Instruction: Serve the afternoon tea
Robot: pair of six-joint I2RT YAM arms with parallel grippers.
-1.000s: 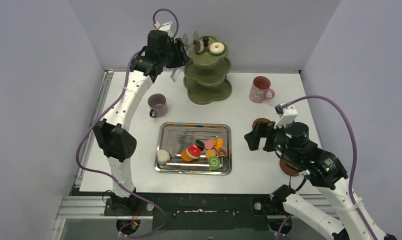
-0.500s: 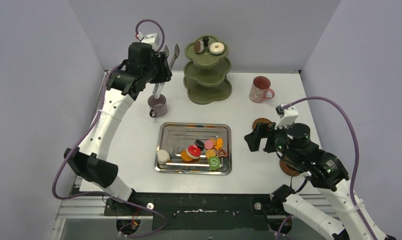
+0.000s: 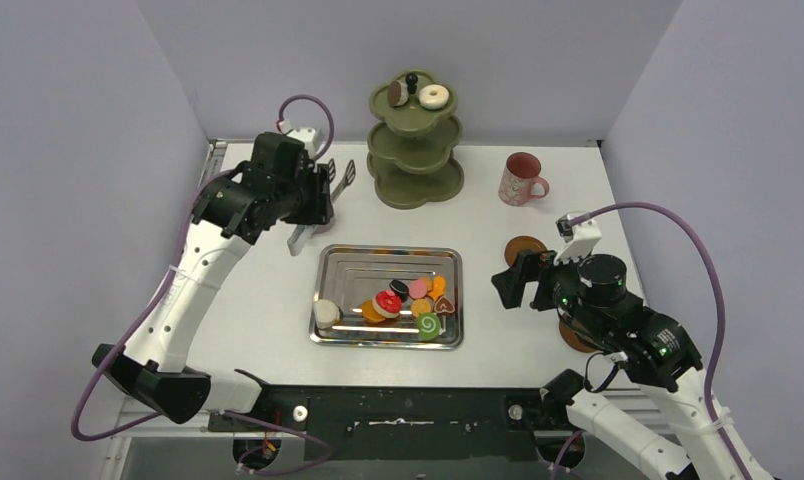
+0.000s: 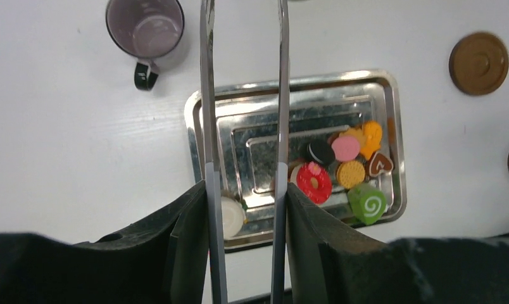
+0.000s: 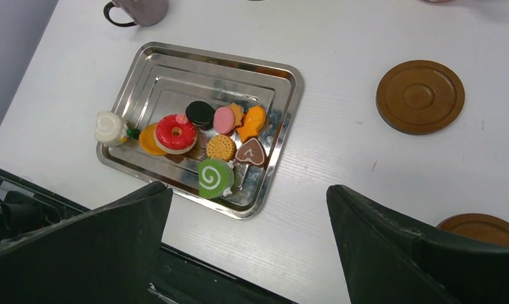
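My left gripper [image 3: 313, 203] is shut on the handles of the metal tongs [image 4: 206, 95], high above the table between the mauve mug [image 4: 144, 28] and the steel tray [image 3: 378, 268]. The tongs' tips [image 3: 343, 175] are apart and hold nothing. The tray holds several toy sweets, among them a red donut [image 4: 314, 182], a green swirl roll [image 5: 215, 178] and a white sweet [image 5: 109, 126]. The olive three-tier stand [image 3: 415, 150] carries a white donut [image 3: 434, 96] and a brown macaron [image 3: 396, 94] on its top tier. My right gripper [image 5: 249, 189] is open and empty above the table to the right of the tray.
A pink mug [image 3: 521, 178] stands at the back right. One brown coaster [image 5: 420, 96] lies right of the tray. A second coaster [image 5: 486, 229] lies nearer, partly under my right arm. The table's near edge runs just below the tray.
My left arm has swung down and toward me from the stand's top tier, carrying the tongs, and now covers the mauve mug in the top view. My right arm has barely shifted.
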